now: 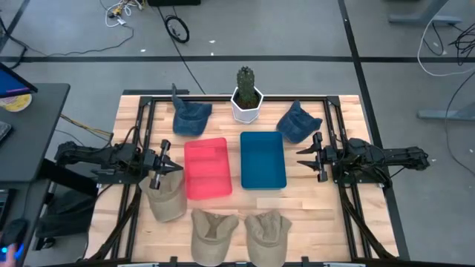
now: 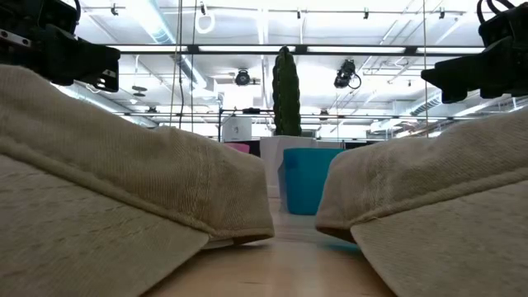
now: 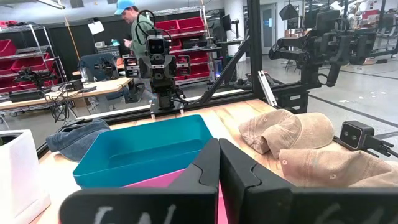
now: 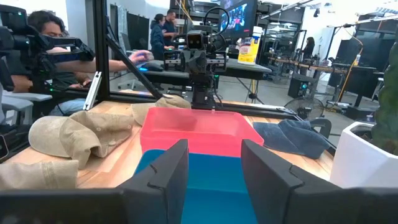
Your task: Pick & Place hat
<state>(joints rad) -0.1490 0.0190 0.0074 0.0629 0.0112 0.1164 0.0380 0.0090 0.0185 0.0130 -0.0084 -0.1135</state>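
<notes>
Three tan hats lie along the near edge: one (image 1: pixel 165 199) just below my left gripper (image 1: pixel 177 165), and two more (image 1: pixel 214 231) (image 1: pixel 267 231) crown up. Two blue hats rest at the far side (image 1: pixel 191 116) (image 1: pixel 297 122). A pink tray (image 1: pixel 206 168) and a blue tray (image 1: pixel 263 159) sit side by side in the middle. My left gripper (image 3: pixel 219 163) is shut and empty, pointing level across the pink tray. My right gripper (image 1: pixel 300 157) (image 4: pixel 214 167) is open and empty, at the blue tray's right side, facing left. In the low view both grippers hang well above the hats.
A cactus in a white pot (image 1: pixel 246 96) stands at the far edge between the blue hats. Black frame rails (image 1: pixel 145 141) run along the table's left and right sides. Bare wood (image 1: pixel 312 200) shows near the blue tray. People stand in the room beyond.
</notes>
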